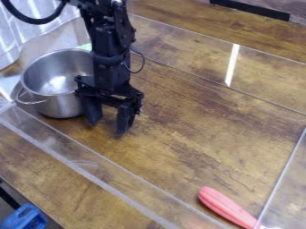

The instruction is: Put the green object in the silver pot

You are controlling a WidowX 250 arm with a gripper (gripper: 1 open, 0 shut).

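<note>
The silver pot (54, 82) stands on the wooden table at the left, its thin loop handle pointing toward the front left. Just to its right my gripper (107, 121) hangs from the black arm, fingers pointing down to the tabletop. The two fingers stand apart with bare wood showing between them, so the gripper is open and holds nothing. One finger (91, 114) is close to the pot's wall. A sliver of the green object is visible just behind the pot's back rim, beside the arm; the pot's visible inner wall shows only shiny metal.
A long red-orange object (227, 207) lies near the front right edge. A clear plastic wall (120, 192) rims the table on the front, right and back. Something blue (21, 219) sits below the front left corner.
</note>
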